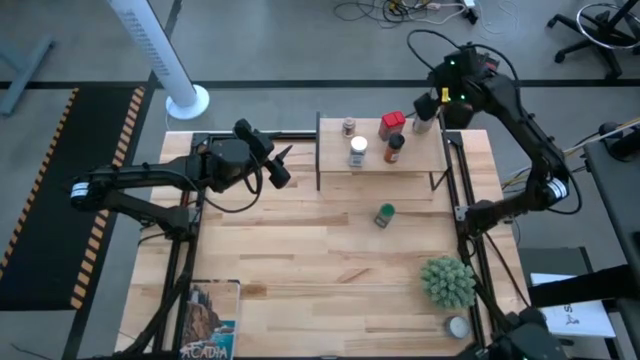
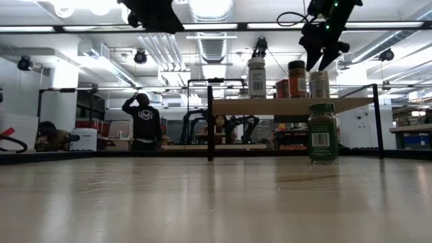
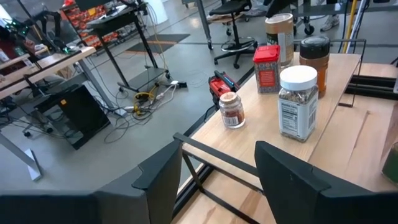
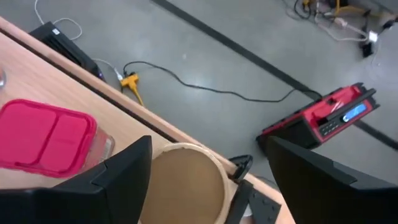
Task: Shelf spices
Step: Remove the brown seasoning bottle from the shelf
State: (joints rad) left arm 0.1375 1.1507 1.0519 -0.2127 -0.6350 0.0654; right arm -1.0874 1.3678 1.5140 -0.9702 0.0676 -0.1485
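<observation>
The shelf (image 1: 335,172) sits at the counter's (image 1: 300,260) far edge, and most of the spices are already on it, spread from near its left end to its right end: a small brown jar (image 1: 348,126), a white-lid jar (image 1: 357,151), the red tin (image 1: 392,124), a dark-lid jar (image 1: 395,149) and the tan cylinder (image 1: 424,122) right at the back corner. One green-lid jar (image 1: 384,215) is not up there yet; it stands on the counter in front of the shelf with plenty of open wood all around it. The left half of the shelf holds the small brown jar and the white-lid jar. The right gripper (image 1: 437,103) hangs over the tan cylinder at the far right corner, and its wrist view looks straight down on the cylinder's top (image 4: 186,180) between widely spread fingers (image 4: 127,177), not touching it, with the red tin's lid (image 4: 46,134) just beside and the floor drop-off right behind. The low view shows that gripper's fingertips at about the height of the jar tops, which the overhead doesn't. The left gripper (image 1: 275,165) waits near the shelf's left end, fingers (image 3: 298,186) apart and holding nothing. A spiky plant (image 1: 447,281) and a small white tin (image 1: 458,326) crowd the near right corner, and a book (image 1: 210,320) lies near left. People are in the room beyond.
</observation>
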